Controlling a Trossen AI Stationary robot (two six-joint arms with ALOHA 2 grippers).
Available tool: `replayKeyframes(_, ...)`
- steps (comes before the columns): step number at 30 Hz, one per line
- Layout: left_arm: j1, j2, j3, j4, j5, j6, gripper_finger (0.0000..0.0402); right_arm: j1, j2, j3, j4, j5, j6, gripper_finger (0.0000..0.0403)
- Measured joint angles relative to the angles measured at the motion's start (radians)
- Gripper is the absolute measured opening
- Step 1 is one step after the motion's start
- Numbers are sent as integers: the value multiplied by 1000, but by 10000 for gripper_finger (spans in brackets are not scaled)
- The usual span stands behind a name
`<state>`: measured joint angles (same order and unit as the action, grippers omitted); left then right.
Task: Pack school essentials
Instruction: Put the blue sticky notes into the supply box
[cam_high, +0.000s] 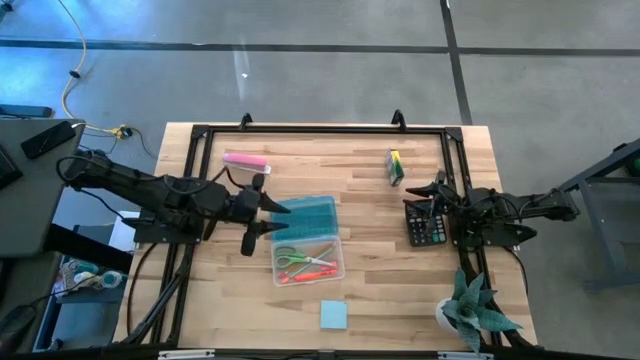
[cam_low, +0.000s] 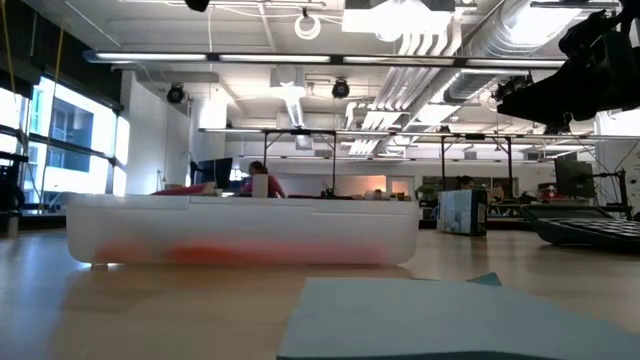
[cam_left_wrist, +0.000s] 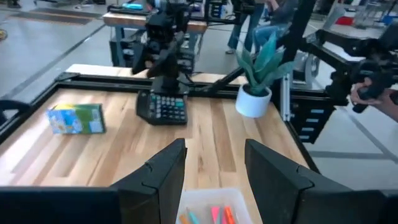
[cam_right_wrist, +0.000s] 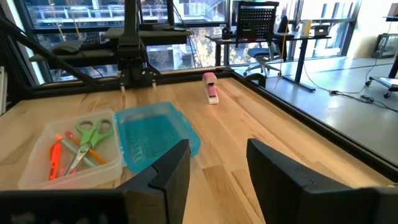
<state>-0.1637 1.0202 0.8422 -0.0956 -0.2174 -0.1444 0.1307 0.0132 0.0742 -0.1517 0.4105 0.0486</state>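
One clear plastic box (cam_high: 308, 258) sits near the middle of the wooden table (cam_high: 370, 290), its single teal lid (cam_high: 308, 215) hinged back flat on the side toward the table's far edge. Inside the box lie one pair of green-handled scissors (cam_right_wrist: 89, 138), one orange-red pen (cam_right_wrist: 56, 155) and a few thin pencils whose exact number cannot be told. Outside it there are four loose things: one light-blue square note pad (cam_high: 333, 316) near the front edge, one green-yellow block (cam_high: 396, 167) toward the far right, one pink oblong piece (cam_high: 246, 160) toward the far left, and one dark calculator (cam_high: 425, 224) at the right. One spiky green potted plant (cam_high: 472, 308) in a white pot stands at the front right corner. The scissors lie flat with blades closed, the pen alongside them. The left gripper (cam_high: 274, 217) reaches in from the left, held high and nearly level at the left edge of the open lid, its fingers (cam_left_wrist: 163, 174) apart with nothing between them. The right gripper (cam_high: 424, 193) rests at the right side above the calculator, pointing toward the box, its fingers (cam_right_wrist: 166, 174) likewise parted and empty.
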Motion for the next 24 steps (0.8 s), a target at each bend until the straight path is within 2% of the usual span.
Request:
replayKeyframes(15, -43, 328, 217, -146, -11, 44, 156, 0, 6, 0, -1, 4, 30, 149)
replayKeyframes(24, -87, 485, 296, -161, -3, -33, 156, 0, 6, 0, -1, 5, 30, 149)
